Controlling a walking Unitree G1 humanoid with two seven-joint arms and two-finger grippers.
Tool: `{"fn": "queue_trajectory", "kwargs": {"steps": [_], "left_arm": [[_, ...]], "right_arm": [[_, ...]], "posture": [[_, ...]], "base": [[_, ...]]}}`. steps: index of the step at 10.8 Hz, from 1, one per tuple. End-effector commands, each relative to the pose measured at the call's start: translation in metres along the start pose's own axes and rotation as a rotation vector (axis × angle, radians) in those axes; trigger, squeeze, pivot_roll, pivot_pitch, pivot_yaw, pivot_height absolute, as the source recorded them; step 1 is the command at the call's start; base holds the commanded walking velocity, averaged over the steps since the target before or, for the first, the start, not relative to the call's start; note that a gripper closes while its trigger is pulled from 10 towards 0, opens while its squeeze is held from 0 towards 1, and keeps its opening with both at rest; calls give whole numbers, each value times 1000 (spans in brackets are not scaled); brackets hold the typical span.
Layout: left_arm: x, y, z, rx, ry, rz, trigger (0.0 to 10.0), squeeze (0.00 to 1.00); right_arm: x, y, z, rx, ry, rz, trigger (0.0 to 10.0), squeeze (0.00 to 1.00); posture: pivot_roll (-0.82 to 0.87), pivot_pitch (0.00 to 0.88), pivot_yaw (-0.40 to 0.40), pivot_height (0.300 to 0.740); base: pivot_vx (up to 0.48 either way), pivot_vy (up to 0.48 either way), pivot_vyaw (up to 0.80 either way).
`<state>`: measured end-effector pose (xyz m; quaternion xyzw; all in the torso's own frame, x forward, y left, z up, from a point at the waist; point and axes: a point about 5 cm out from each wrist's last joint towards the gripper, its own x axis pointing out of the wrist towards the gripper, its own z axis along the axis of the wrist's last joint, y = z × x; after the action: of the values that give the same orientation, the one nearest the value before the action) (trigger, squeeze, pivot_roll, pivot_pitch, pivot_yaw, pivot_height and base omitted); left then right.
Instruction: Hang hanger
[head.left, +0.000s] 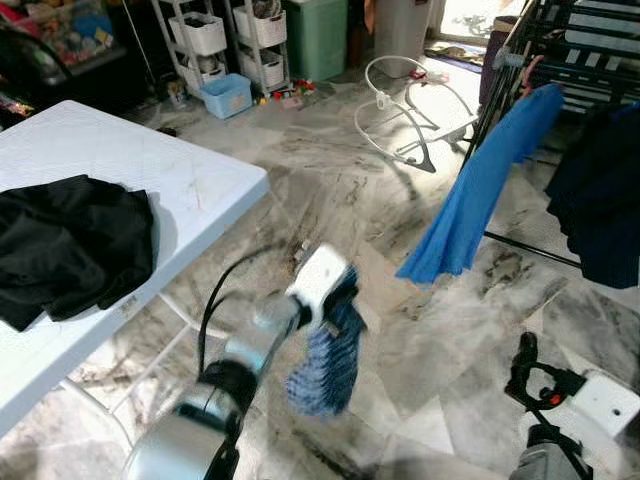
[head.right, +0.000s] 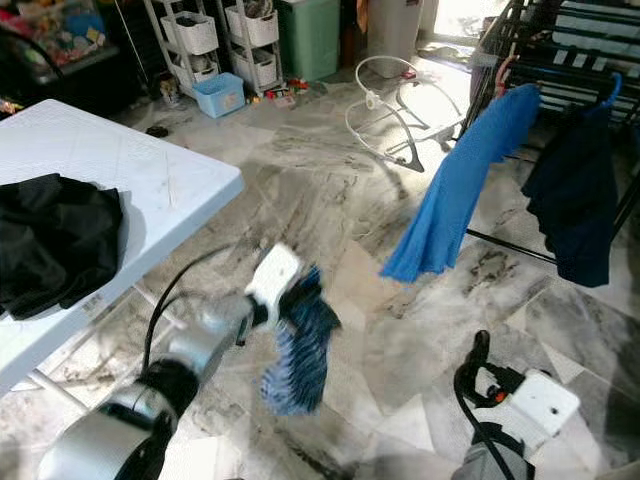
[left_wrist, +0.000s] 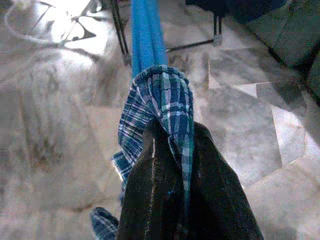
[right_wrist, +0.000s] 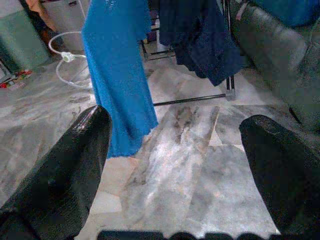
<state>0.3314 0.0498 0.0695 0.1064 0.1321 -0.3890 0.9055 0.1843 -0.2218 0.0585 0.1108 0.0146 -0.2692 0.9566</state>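
Observation:
My left gripper (head.left: 343, 300) reaches forward over the marble floor, shut on a blue plaid cloth (head.left: 325, 365) that hangs down from it. In the left wrist view the plaid cloth (left_wrist: 162, 100) is bunched between the two black fingers (left_wrist: 215, 190). No hanger can be made out inside the cloth. Ahead to the right stands a dark drying rack (head.left: 590, 40) carrying a long bright blue cloth (head.left: 480, 190) and a navy garment (head.left: 600, 200) on a blue hanger hook (head.right: 609, 92). My right gripper (right_wrist: 175, 165) is low at the right, open and holding nothing.
A white folding table (head.left: 150, 170) with a heap of black clothes (head.left: 70, 240) stands at my left. A white wire frame (head.left: 410, 110) lies on the floor ahead. Shelves (head.left: 230, 40), a blue basket (head.left: 225, 95) and a green bin (head.left: 315, 35) line the back.

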Motion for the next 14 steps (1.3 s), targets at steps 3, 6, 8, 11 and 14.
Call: {"fn": "queue_trajectory", "kwargs": {"steps": [3,6,8,11,14], "left_arm": [[-2,-1,-5,-68,-49,104,10000,0],[-6,15,-6,-101,-18,185,10000,0],[-3,12,1,-93,-28,157,10000,0],[0,6,0,-85,-17,148,10000,0],[5,1,5,-87,-26,132,10000,0]], "right_arm": [[-11,3,-8,43,50,-16,10000,0],[-7,14,-8,34,64,36,10000,0],[-8,12,-7,28,68,43,10000,0],[-13,8,-10,26,77,26,10000,0],[-10,8,-8,25,71,24,10000,0]], "posture": [[-66,28,5,740],[-55,22,-15,740],[-65,35,-12,740],[-74,41,0,740],[-80,35,7,740]], "base": [[0,0,-267],[0,0,-800],[-150,0,-800],[-318,0,-158],[-358,0,0]]}}
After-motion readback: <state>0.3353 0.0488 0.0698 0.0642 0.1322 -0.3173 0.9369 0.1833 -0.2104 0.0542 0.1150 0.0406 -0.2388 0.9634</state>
